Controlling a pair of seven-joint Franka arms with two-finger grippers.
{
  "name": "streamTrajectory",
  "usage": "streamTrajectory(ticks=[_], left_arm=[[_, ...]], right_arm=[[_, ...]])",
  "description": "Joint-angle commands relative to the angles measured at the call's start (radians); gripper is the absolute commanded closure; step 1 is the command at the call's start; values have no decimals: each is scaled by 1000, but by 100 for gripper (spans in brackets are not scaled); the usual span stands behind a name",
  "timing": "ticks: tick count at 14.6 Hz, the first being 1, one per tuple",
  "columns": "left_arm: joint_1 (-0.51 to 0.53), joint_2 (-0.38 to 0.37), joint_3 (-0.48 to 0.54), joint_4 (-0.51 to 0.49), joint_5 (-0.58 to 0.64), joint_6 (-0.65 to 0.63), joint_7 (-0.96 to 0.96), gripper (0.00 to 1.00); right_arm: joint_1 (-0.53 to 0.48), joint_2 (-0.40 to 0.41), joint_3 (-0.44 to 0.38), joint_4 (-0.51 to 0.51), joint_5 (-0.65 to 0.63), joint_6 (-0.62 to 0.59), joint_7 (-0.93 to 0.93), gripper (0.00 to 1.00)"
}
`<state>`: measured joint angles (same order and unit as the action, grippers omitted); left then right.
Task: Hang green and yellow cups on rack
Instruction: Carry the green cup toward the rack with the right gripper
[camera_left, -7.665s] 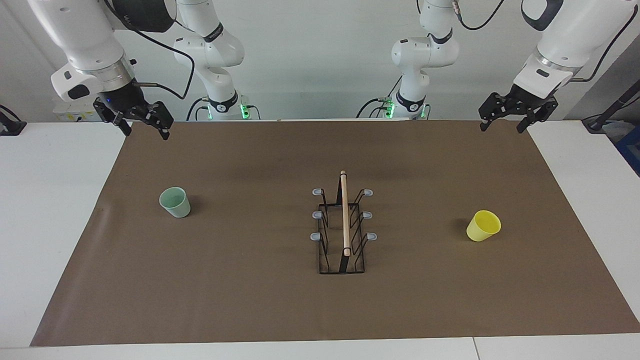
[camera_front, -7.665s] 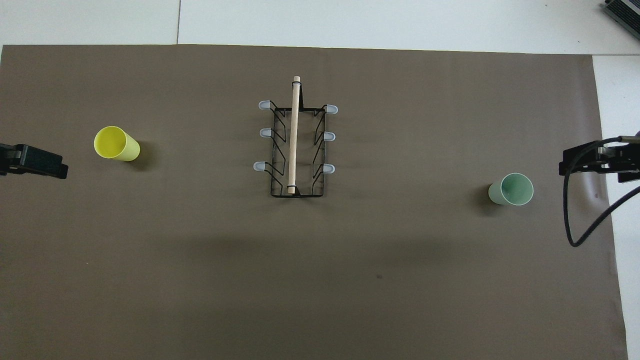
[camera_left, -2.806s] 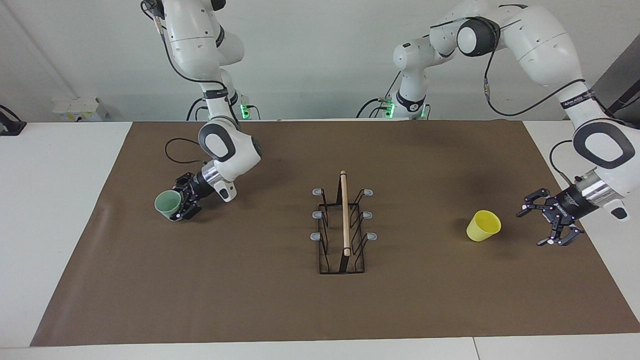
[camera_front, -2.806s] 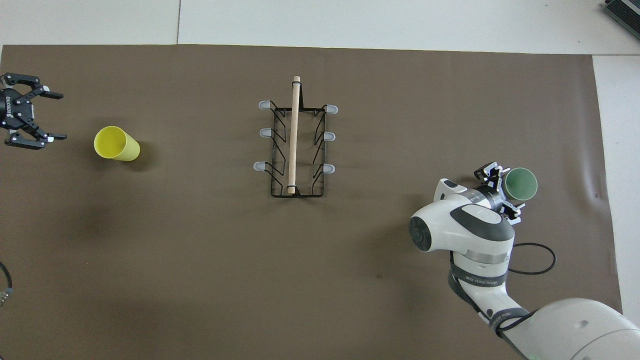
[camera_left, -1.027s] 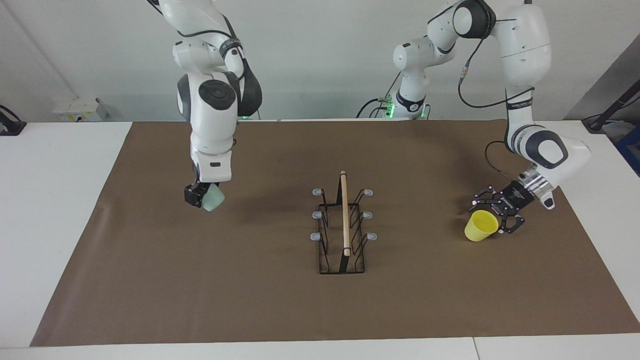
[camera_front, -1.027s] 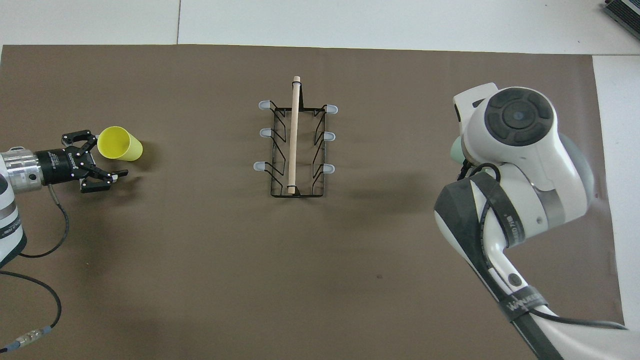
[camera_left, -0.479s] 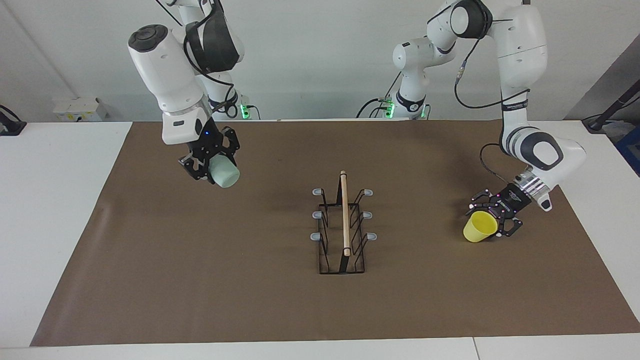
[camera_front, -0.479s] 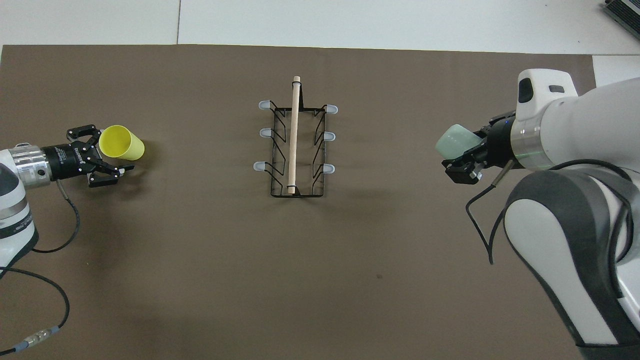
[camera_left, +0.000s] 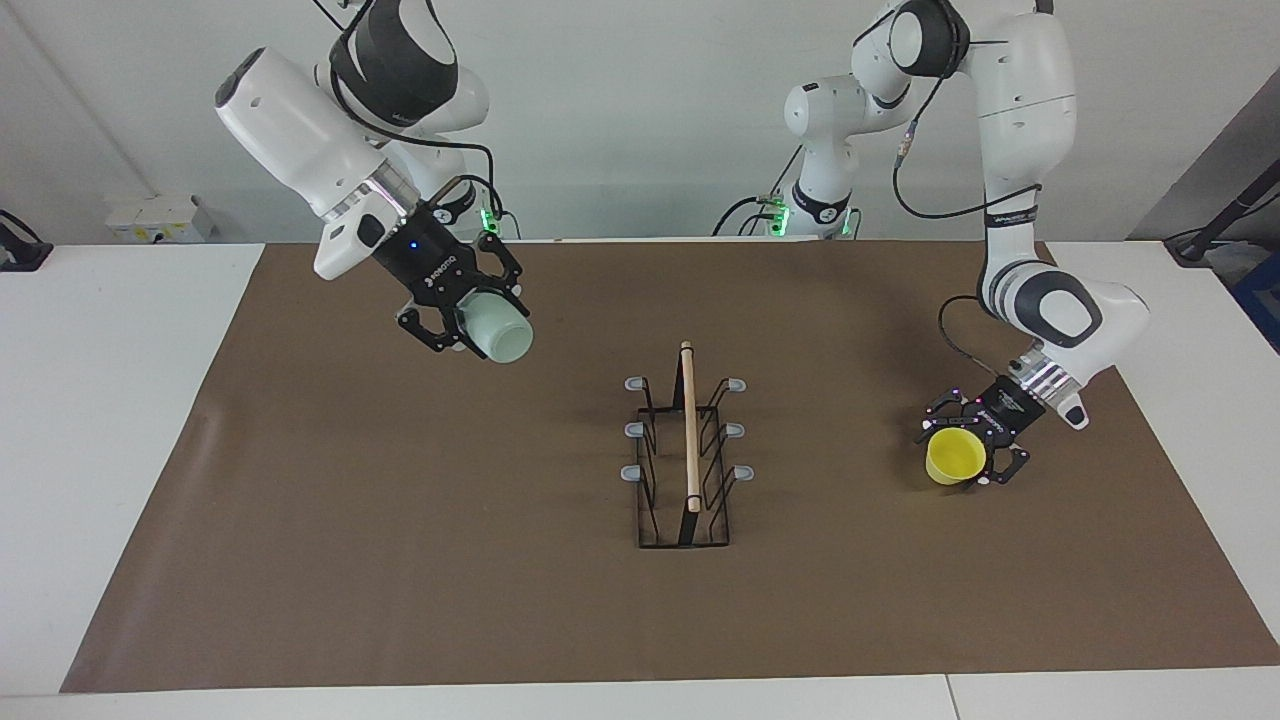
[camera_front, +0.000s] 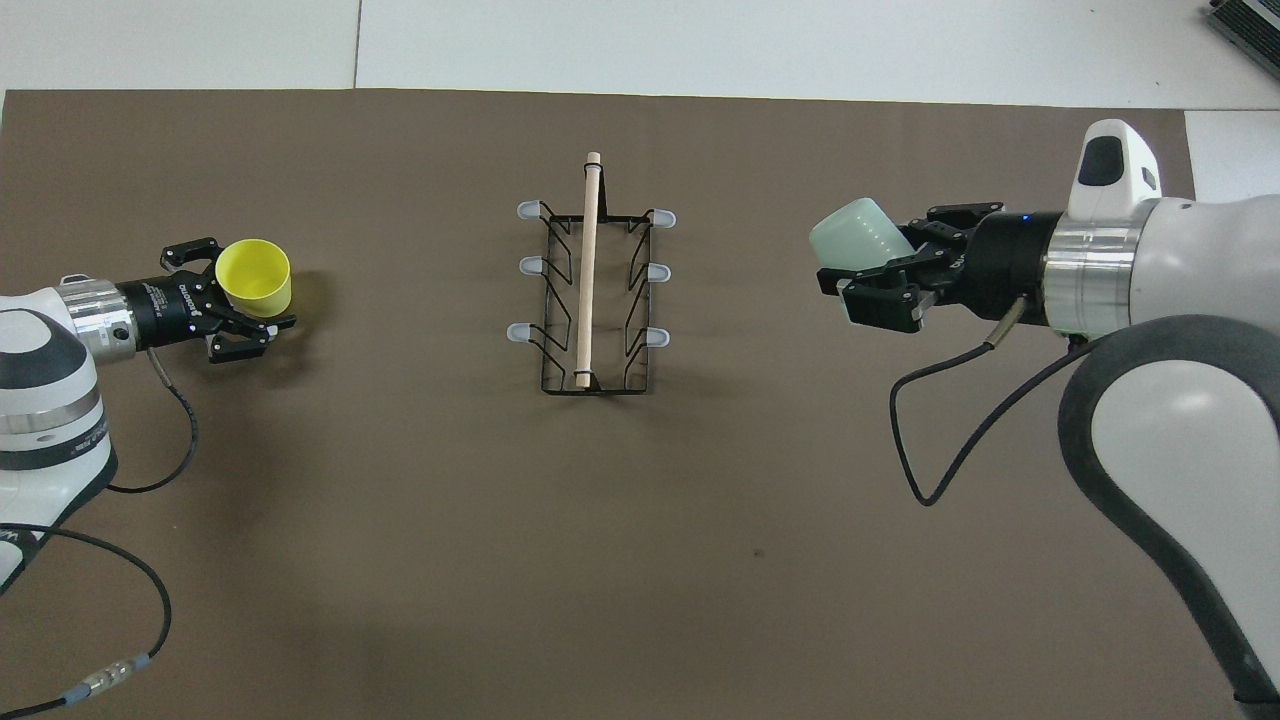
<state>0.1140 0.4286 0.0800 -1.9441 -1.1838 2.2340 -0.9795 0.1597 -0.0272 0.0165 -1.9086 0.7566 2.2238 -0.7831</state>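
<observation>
The green cup (camera_left: 497, 337) is hanging in the air, tipped on its side with its closed bottom pointing toward the rack (camera_left: 686, 462), and the right gripper (camera_left: 463, 318) is clamping it between its fingers over the brown mat (camera_left: 400, 560) at the right arm's end of the table. The yellow cup (camera_left: 955, 456) is sitting on the mat at the left arm's end, mouth tilted upward, and the left gripper (camera_left: 972, 450) is reaching low around it with its jaws spread wide on either side; whether they are touching it cannot be told. The rack is standing at the mat's middle, its prongs bare. The mat is covering a white table (camera_left: 110, 400) before a pale wall (camera_left: 640, 100).
</observation>
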Motion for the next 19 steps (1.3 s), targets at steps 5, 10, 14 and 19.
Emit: streamTrajectory(ticks=[5,10,14,19], left_arm=[[-60,-42,9,-32,-27,73,21,100],[-96,-109,20,13,-13,125,13,100],[-112,-137,20,102,247,144,10,100],[-131,-203,12,172,512,73,4,100]], right_arm=[[-17,-155,2,-259,505,82,-402,100],[1,-160,5,-342,890,105,-811,100],[116,-54,5,-351,1349,96,-1212,100],[207,30,5,-356,1588,88,-1447,100]])
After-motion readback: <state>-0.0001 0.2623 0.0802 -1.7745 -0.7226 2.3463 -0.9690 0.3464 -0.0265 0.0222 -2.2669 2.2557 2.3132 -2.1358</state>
